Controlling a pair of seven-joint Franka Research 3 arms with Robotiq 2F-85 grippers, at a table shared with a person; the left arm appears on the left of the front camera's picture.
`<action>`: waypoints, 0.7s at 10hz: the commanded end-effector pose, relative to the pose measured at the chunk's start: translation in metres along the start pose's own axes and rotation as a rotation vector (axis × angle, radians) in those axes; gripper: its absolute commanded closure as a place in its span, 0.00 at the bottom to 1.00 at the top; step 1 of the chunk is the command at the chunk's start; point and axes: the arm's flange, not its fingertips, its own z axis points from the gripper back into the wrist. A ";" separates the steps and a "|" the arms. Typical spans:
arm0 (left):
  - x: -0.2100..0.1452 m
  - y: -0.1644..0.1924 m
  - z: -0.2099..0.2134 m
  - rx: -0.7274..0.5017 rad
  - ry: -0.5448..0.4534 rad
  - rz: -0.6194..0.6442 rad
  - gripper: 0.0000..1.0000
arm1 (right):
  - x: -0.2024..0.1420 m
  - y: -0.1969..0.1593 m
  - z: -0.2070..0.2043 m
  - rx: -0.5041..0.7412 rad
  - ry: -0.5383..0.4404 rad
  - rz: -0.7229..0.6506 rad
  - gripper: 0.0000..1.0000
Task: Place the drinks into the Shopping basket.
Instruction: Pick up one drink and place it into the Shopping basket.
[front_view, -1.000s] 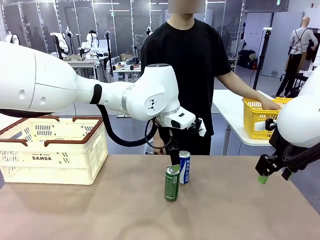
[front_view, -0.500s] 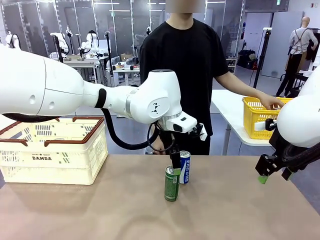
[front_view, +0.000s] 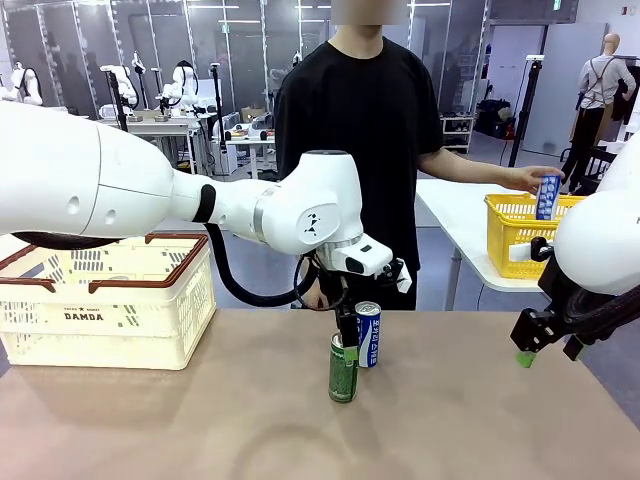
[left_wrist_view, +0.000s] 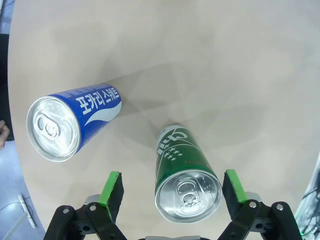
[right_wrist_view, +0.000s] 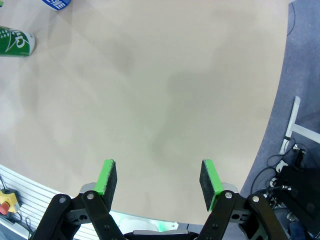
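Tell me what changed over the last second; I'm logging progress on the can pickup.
The left gripper lowered, open, around the green can, not yet closed. The person's hand lifted a blue can from the yellow basket. The table's blue can, Shopping basket and open right gripper stayed put.

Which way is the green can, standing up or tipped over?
Standing up. The green can sits on its bottom on the table, silver top facing up, beside the upright blue can.

Blue can (front_view: 369, 335) just behind the green can (front_view: 343, 370), a narrow gap between; bare tabletop (front_view: 480, 420) elsewhere.
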 end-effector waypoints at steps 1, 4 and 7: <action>0.007 0.006 0.000 -0.009 0.028 -0.002 0.00 | -0.001 -0.001 0.001 0.000 -0.001 0.000 0.16; 0.009 0.011 -0.007 -0.021 0.037 0.009 0.00 | -0.001 -0.001 0.001 0.000 -0.001 0.000 0.16; 0.010 0.011 -0.014 -0.018 0.056 0.016 0.00 | -0.001 -0.001 0.001 0.000 -0.001 0.000 0.16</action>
